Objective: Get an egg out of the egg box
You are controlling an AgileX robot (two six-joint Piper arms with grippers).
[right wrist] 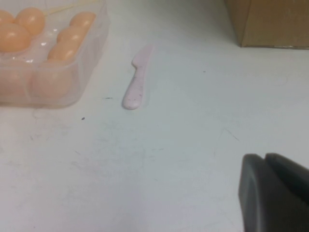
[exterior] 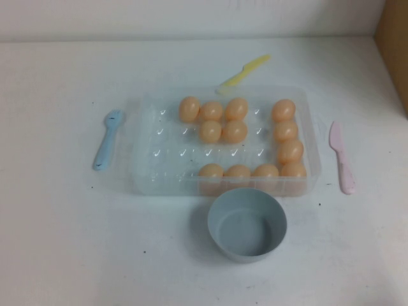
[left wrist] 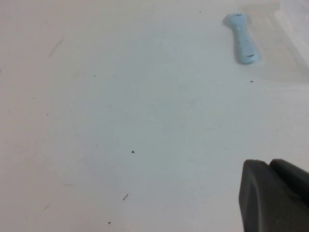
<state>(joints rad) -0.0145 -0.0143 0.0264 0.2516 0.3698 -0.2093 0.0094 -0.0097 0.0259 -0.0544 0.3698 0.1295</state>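
The clear plastic egg box (exterior: 146, 172) lies in the middle of the table in the high view, and several peach-orange eggs (exterior: 236, 108) sit in its cells along the back, right and front rows. Neither arm shows in the high view. In the right wrist view, my right gripper (right wrist: 264, 157) hangs shut and empty over bare table, well apart from the egg box (right wrist: 72, 87) and its eggs (right wrist: 31, 19). My left gripper (left wrist: 269, 164) is also shut with nothing in it, over bare table away from the box corner (left wrist: 294, 19).
A grey-blue bowl (exterior: 247, 223) stands just in front of the box. A blue spoon (exterior: 107, 139) lies to its left, a pink knife (exterior: 342, 157) to its right and a yellow knife (exterior: 243, 70) behind it. A cardboard box (exterior: 395, 44) stands at the far right.
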